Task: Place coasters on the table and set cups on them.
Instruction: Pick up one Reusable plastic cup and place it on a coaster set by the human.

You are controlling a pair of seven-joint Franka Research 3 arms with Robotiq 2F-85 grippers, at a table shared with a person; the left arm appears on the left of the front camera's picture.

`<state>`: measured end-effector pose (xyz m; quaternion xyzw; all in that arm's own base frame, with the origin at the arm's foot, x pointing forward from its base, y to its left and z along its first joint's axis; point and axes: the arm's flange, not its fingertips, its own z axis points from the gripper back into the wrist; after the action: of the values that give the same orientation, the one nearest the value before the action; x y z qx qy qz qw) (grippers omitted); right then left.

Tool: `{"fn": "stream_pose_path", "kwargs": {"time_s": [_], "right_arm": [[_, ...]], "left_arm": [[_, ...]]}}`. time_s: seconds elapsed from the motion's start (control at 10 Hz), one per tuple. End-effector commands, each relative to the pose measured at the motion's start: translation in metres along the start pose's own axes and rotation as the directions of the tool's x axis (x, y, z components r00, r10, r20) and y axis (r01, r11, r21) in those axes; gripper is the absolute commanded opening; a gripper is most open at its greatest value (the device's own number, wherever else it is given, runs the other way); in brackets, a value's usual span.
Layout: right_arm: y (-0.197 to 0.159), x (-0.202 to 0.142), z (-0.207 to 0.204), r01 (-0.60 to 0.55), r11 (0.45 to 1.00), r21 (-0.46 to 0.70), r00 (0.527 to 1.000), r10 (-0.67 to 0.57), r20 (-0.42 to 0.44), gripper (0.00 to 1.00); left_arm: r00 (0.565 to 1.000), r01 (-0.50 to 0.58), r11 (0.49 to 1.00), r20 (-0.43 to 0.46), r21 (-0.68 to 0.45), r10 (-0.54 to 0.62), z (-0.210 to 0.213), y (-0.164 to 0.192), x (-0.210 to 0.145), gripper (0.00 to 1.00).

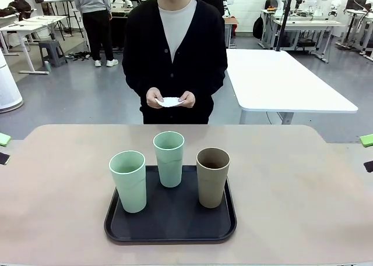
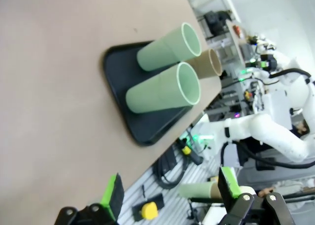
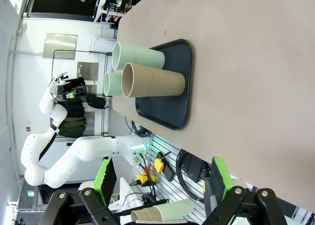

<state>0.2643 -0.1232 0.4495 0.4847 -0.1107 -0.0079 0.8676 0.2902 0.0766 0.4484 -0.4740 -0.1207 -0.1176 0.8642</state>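
Observation:
Three cups stand upright on a black tray (image 1: 169, 222): a mint one (image 1: 128, 180) front left, a mint one (image 1: 169, 158) behind it, a taupe one (image 1: 213, 176) at the right. At the table's far side a person holds the white coasters (image 1: 170, 101) in both hands, above the floor beyond the table (image 1: 291, 178). My left gripper (image 1: 3, 148) sits at the table's left edge and my right gripper (image 1: 367, 153) at its right edge. Open and holding nothing, the left gripper (image 2: 171, 190) looks toward the cups (image 2: 167, 89) from well off. The right gripper (image 3: 161, 180), likewise open with nothing in it, faces the taupe cup (image 3: 155, 80).
A white table (image 1: 285, 80) stands behind the person at the right. Bare beige tabletop surrounds the tray on all sides. Farther back are other tables and a standing person (image 1: 96, 21).

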Motion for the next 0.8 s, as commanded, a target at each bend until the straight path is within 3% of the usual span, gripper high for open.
{"fn": "stream_pose_path", "kwargs": {"time_s": [0.0,0.7], "right_arm": [[-0.0008,0.0000,0.0009,0.003,1.000,0.004,1.000,-0.003,0.004,1.00],[-0.0008,0.0000,0.0009,0.003,1.000,0.004,1.000,-0.003,0.004,1.00]], "left_arm": [[1.000,0.009,1.000,-0.003,-0.011,-0.009,-0.0043,-0.0021,0.0030,1.00],[1.000,0.009,1.000,-0.003,-0.011,-0.009,-0.0043,-0.0021,0.0030,1.00]]}}
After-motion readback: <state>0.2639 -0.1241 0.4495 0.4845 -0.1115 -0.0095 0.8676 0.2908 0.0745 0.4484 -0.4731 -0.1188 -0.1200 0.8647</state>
